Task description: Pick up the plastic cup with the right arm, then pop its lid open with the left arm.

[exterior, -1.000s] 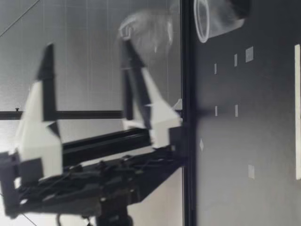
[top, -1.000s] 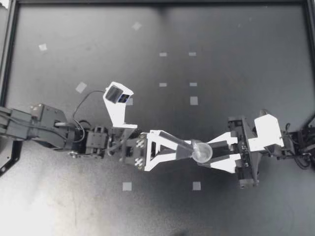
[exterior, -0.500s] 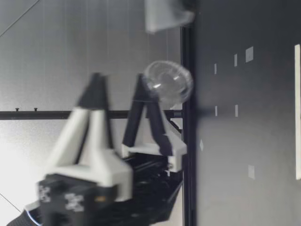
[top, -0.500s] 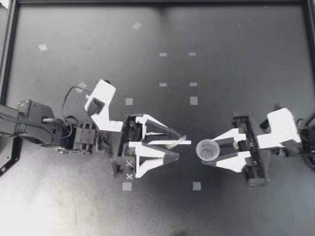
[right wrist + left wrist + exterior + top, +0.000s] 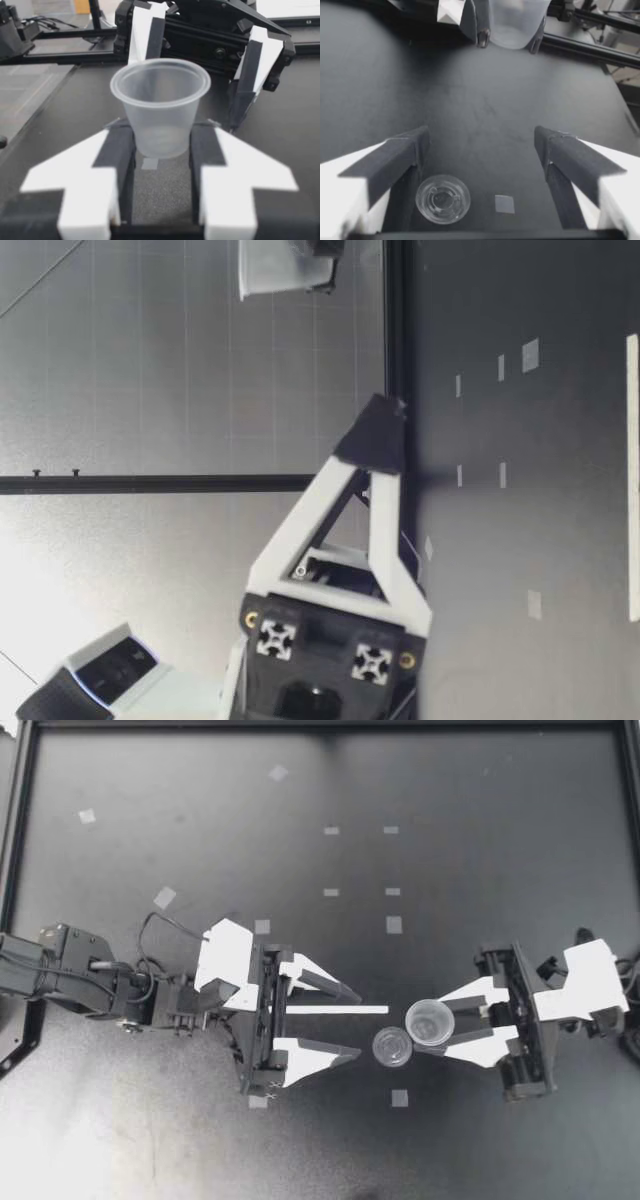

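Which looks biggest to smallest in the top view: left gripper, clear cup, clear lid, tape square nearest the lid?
1. left gripper
2. clear cup and clear lid: nearly alike. The cup, held by the right gripper, may be nearer the camera, so they are left unranked.
3. tape square

Cups: 1 clear plastic, i.e. 1 held cup; lids: 1 clear, loose on the table. Grippers: 2, w/ 2 fingers each, i.e. left gripper & right gripper. Pale tape squares on the tabletop: approx. 11 in the top view, incl. 1 partly covered by the left gripper; tables: 1.
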You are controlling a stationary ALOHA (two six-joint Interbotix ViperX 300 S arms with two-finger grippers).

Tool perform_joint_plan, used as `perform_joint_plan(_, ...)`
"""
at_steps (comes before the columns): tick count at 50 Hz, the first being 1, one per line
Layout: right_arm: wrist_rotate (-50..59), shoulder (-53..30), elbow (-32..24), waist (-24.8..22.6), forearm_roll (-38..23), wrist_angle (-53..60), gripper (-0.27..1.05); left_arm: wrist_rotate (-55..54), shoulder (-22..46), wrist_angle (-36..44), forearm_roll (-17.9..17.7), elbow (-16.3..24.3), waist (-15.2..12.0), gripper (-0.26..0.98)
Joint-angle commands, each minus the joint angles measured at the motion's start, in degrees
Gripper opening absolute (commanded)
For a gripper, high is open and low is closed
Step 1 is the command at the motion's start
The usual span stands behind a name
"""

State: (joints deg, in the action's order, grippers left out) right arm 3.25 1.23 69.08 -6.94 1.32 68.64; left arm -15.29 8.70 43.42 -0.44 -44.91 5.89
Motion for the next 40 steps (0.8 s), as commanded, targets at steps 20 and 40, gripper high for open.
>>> perform_joint_plan(20,0.09,-0.26,-0.79,-0.26,0.09,0.18,0.22,0.53,-0.97,0.26,-0.09,1.32,-0.18,0.77)
perform_joint_plan(40,0.18,-0.44,-0.97,-0.26,0.09,-2.02,0.22,0.79,-0.97,-0.35,-0.09,1.49,-0.18,0.77)
